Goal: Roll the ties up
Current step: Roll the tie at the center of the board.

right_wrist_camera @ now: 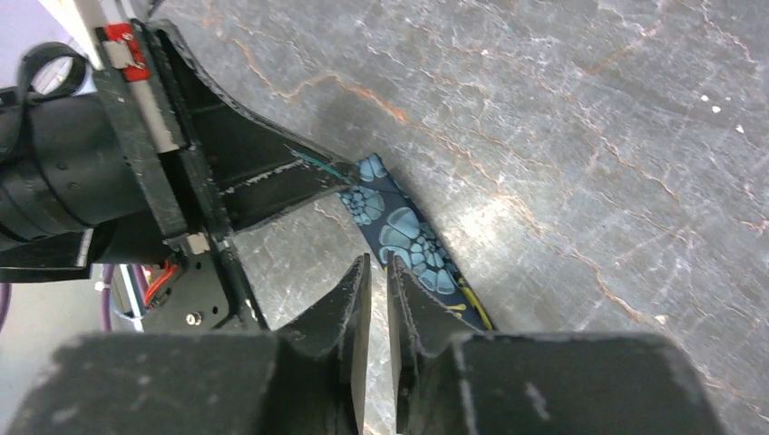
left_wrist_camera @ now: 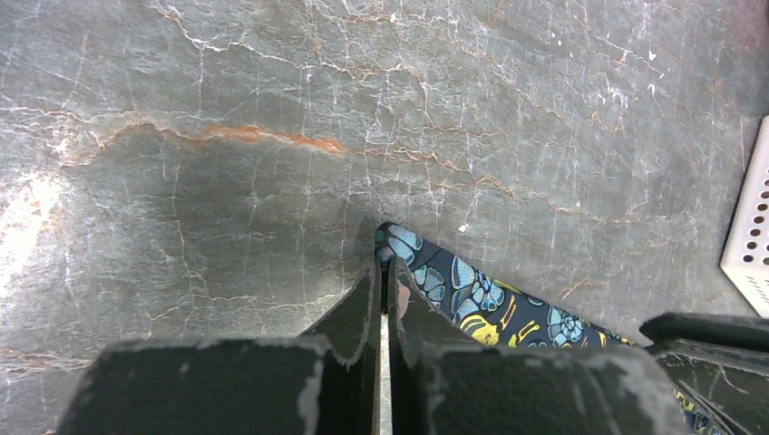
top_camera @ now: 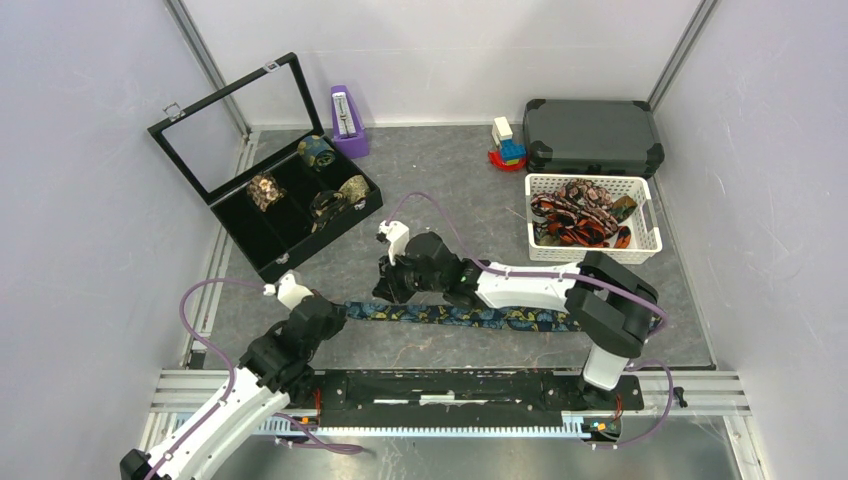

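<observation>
A navy tie (top_camera: 460, 316) with blue and gold paisley lies flat in a long strip across the table in front of the arm bases. My left gripper (top_camera: 335, 312) sits at its left end. In the left wrist view that gripper (left_wrist_camera: 383, 265) is shut, its tips pinching the corner of the tie's end (left_wrist_camera: 472, 290). My right gripper (right_wrist_camera: 376, 263) hovers just above the tie (right_wrist_camera: 408, 245), close behind the left fingers (right_wrist_camera: 299, 177). Its jaws stand a narrow slit apart with only bare table showing between them. In the top view the right gripper (top_camera: 388, 290) is just beyond the strip.
An open black display case (top_camera: 330, 232) at the back left holds several rolled ties. A white basket (top_camera: 655, 215) at the right holds tangled red and brown ties. Behind it are a grey hard case (top_camera: 592, 135) and toy blocks (top_camera: 507, 145); a purple metronome (top_camera: 347, 120) stands beside the display case.
</observation>
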